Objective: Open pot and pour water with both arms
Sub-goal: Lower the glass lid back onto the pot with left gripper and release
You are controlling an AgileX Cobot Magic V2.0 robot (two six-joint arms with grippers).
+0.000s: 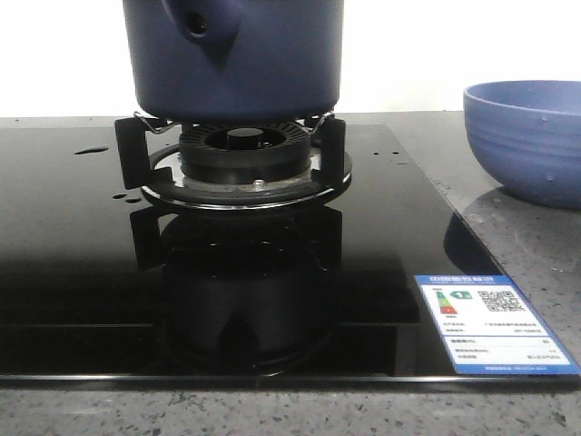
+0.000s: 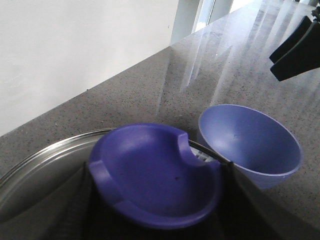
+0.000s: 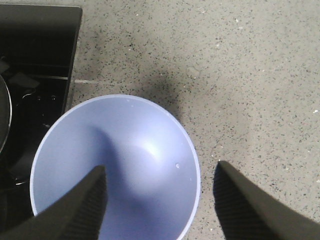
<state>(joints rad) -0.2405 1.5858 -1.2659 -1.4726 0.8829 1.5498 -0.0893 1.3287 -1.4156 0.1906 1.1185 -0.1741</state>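
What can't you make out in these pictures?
- Front view: the top of the pot is cut off by the upper edge, so any lid and its contents are unseen.
- Front view: the right side of the bowl runs off the frame.
- Front view: the print on the stove label is too small to read.

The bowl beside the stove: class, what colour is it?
Light periwinkle blue bowl; clearest in the right wrist view.

right pincer (image 3: pixel 159 200) fingers spread wide, pointing down
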